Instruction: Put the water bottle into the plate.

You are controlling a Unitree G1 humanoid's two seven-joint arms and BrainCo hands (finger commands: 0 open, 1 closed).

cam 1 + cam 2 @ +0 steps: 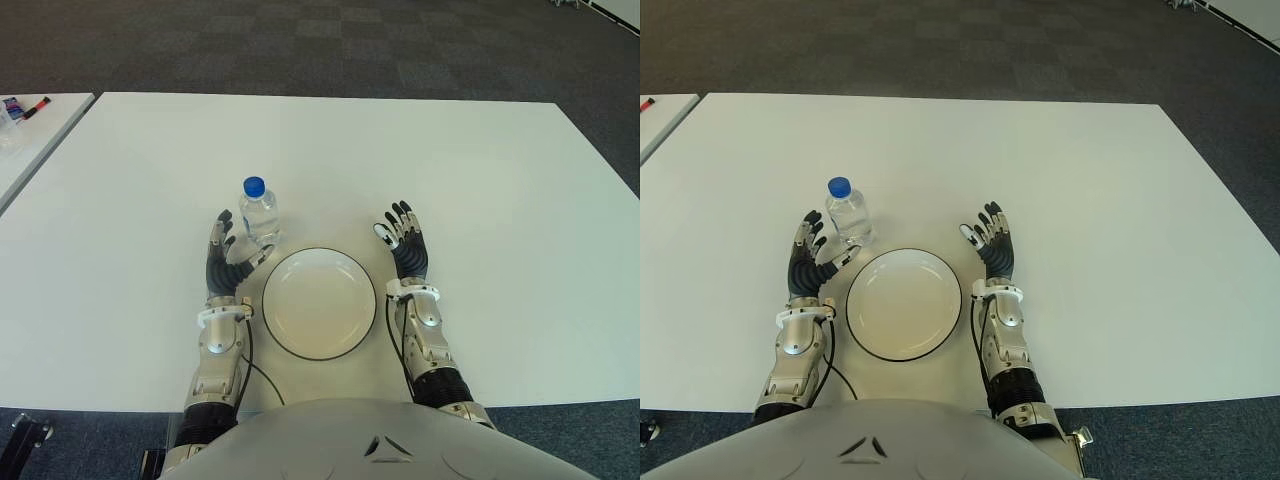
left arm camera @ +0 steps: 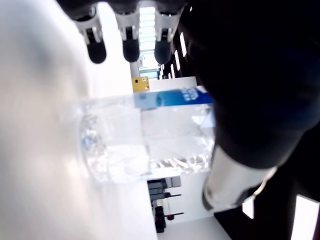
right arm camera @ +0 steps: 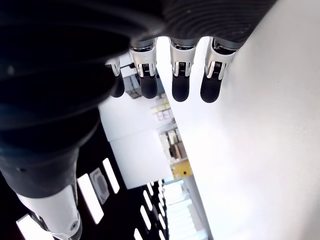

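A clear water bottle (image 1: 259, 214) with a blue cap stands upright on the white table (image 1: 480, 170), just behind the left rim of a white plate (image 1: 319, 303) with a dark edge. My left hand (image 1: 226, 257) is beside the bottle, fingers spread, thumb reaching under the bottle's near side; the left wrist view shows the bottle (image 2: 145, 142) close between palm and thumb, not gripped. My right hand (image 1: 404, 243) shows to the right of the plate, fingers straight and holding nothing (image 3: 165, 85).
A second white table (image 1: 30, 130) stands at the far left with a red marker (image 1: 35, 106) on it. Dark carpet (image 1: 350, 45) lies beyond the table's far edge.
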